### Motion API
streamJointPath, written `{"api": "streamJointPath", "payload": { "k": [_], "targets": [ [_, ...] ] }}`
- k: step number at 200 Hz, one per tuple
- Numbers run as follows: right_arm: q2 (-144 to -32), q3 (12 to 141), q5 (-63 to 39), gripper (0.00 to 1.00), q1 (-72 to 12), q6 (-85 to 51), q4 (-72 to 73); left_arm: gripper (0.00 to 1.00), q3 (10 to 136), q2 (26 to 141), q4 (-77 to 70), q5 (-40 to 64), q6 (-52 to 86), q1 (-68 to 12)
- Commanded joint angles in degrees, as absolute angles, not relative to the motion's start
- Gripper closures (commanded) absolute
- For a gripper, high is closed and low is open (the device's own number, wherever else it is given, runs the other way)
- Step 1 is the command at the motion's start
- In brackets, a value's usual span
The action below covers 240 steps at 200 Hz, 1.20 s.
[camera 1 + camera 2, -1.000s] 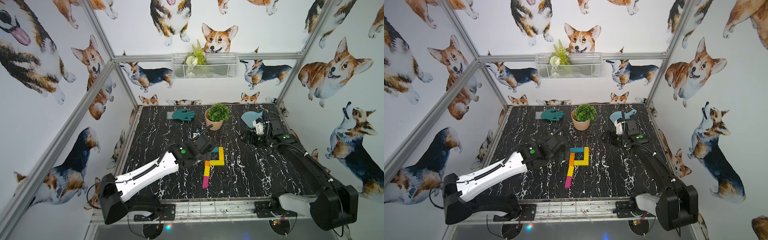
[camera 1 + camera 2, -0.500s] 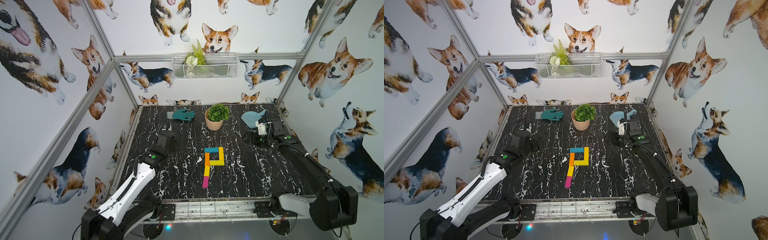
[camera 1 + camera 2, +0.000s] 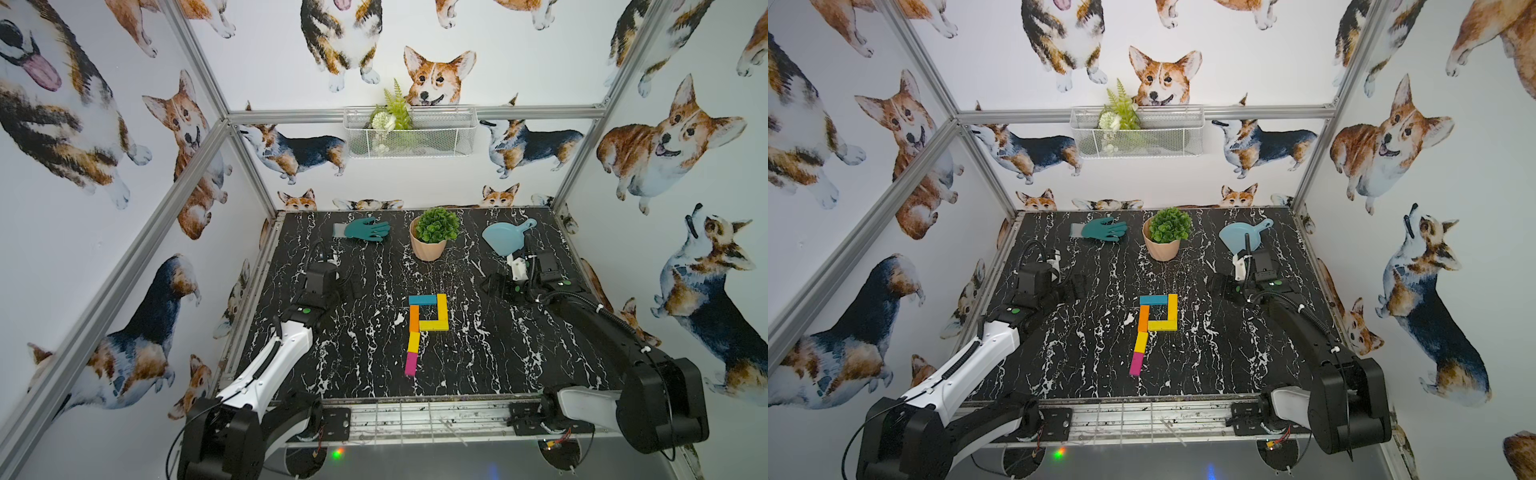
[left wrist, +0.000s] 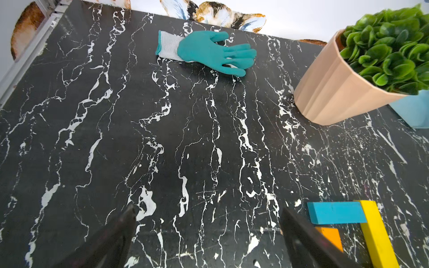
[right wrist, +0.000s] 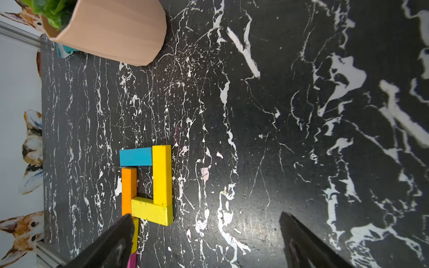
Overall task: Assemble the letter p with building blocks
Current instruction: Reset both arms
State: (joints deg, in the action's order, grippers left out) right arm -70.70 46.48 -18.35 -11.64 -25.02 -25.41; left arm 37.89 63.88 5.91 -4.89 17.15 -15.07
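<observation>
Six building blocks [image 3: 413, 342] lie flat on the black marble table [image 3: 365, 376], joined as the letter p [image 3: 414, 318] around mid-table. Layout:
- teal block [image 3: 422, 299] across the top
- yellow side block [image 3: 442, 308] down the right of the loop
- yellow bottom block [image 3: 434, 325] closing the loop
- orange block [image 3: 414, 316] starting the stem, then the yellow stem block [image 3: 1141, 341] and the pink block [image 3: 411, 364] at the foot

Neighbouring blocks touch end to side (the loop encloses a small square of bare table). The lower stem seems to lean slightly left, but that could be perspective.

Left gripper [image 4: 207, 207]: jaws spread wide with nothing between them, over bare table left of the P and apart from it.

Right gripper [image 5: 206, 214]: jaws also spread wide and empty, over bare table right of the P and clear of it in both top views.

Along the back edge sit a teal glove [image 3: 365, 229], a potted plant [image 3: 428, 249] and a light-blue dustpan [image 3: 503, 239]. All three are well apart from the blocks.
</observation>
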Motion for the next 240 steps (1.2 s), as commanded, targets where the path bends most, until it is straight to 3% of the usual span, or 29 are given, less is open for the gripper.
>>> {"api": "streamJointPath", "payload": {
  "k": [1,87,118,189,240],
  "targets": [
    [-71.56,45.80,-19.53,0.01,-11.72,-24.23,-21.57,0.00,37.41,65.88,1.27,-3.98,16.89,-14.59],
    [-65.80,42.88,-13.50,0.01,-6.79,-21.29,-17.20,0.00,31.33,66.33,-9.12,-6.11,12.91,-12.30],
    [-61.84,40.10,-2.67,0.00,-6.48,-19.93,-14.85,0.00,28.92,65.68,-13.72,-8.33,11.09,-10.86],
    [-54.39,22.19,18.96,0.00,-5.34,-14.86,12.83,0.00,26.82,65.39,-20.05,-11.70,8.62,-8.26],
    [-67.35,14.46,22.17,0.00,-5.19,-6.85,41.00,0.00,26.14,65.23,-21.03,-14.84,7.43,-8.26]
  ]
}}
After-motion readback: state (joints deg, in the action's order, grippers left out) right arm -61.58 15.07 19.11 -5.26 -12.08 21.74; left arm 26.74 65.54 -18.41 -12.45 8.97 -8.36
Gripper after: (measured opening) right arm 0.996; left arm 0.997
